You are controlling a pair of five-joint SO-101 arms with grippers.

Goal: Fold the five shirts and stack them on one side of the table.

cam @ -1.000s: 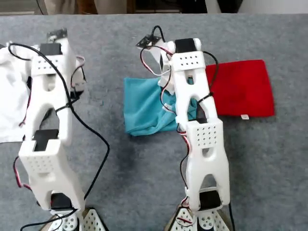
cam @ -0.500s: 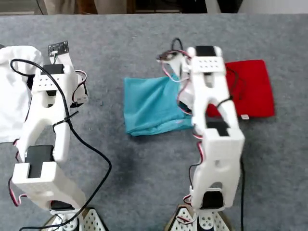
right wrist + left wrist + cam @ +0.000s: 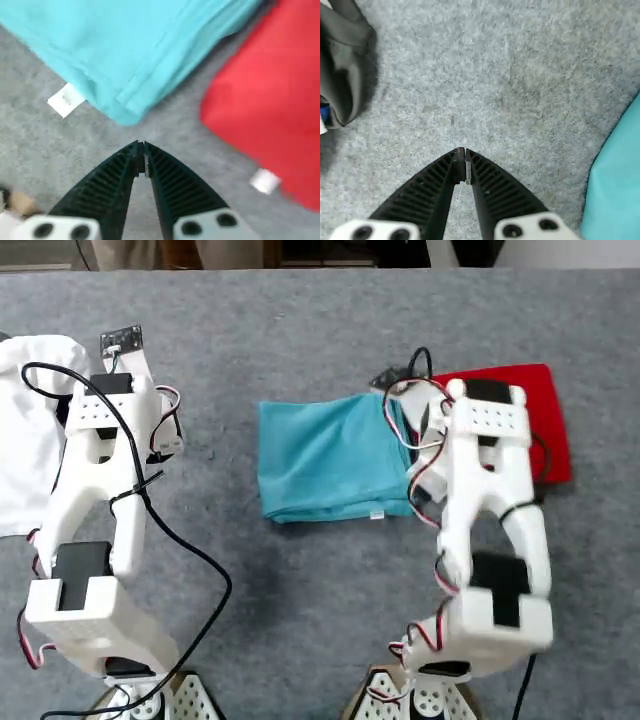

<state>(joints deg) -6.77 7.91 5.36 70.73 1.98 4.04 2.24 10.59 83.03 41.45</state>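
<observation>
A folded teal shirt [image 3: 330, 455] lies mid-table, and a folded red shirt [image 3: 545, 405] lies just right of it. A crumpled white shirt [image 3: 25, 430] sits at the left edge. The right arm [image 3: 485, 450] stands over the red shirt's left part. Its gripper [image 3: 140, 157] is shut, holding nothing, above the grey strip between the teal shirt [image 3: 125, 45] and the red shirt [image 3: 270, 110]. The left arm [image 3: 100, 440] stands beside the white shirt. Its gripper [image 3: 461, 162] is shut over bare carpet, with a shaded fold of cloth [image 3: 342, 65] to one side and the teal shirt's edge [image 3: 617, 185] to the other.
Grey carpet [image 3: 260, 620] covers the table. Both arm bases stand at the near edge. Open carpet lies in front of the teal shirt and between the left arm and the teal shirt. A small white tag [image 3: 65, 100] sticks out at the teal shirt's corner.
The right arm swung right, off the teal shirt toward the red one, leaving the teal shirt uncovered. The left arm shifted early on and pulled back, then held still.
</observation>
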